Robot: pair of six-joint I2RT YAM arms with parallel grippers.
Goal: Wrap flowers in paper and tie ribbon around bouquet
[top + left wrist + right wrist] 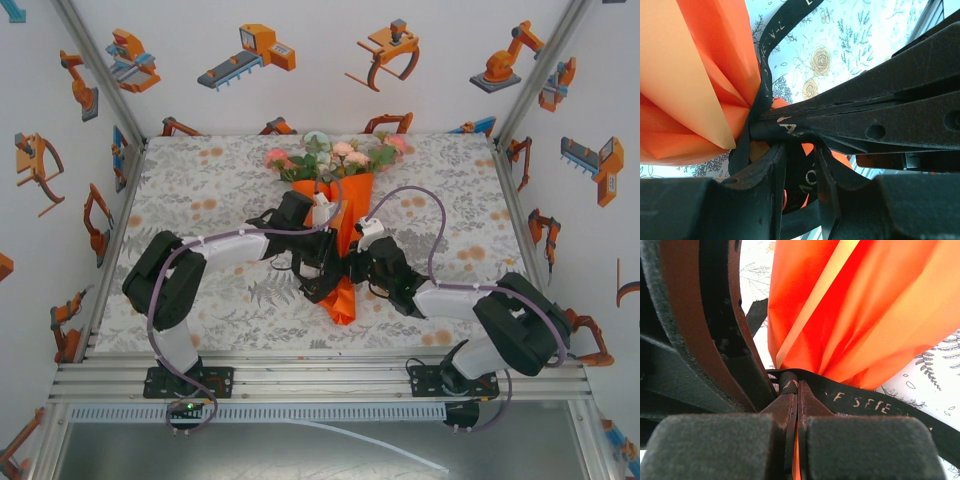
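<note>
Ribbon (865,401) around the bouquet's (850,315) waist, just at the right gripper's (796,399) tips.

The bouquet (347,225) lies on the table (200,190), flowers (335,155) toward the far edge, ribbon (865,401) around its waist.

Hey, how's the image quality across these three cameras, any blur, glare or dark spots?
Top external: even light, soft shadows, the bouquet fairly crisp. Left wrist: the paper washes pale on its lit fold, and the left gripper is near-black with little detail. Right wrist: the paper glows, the ribbon lettering is readable, and the right gripper looms dark and slightly soft.
</note>
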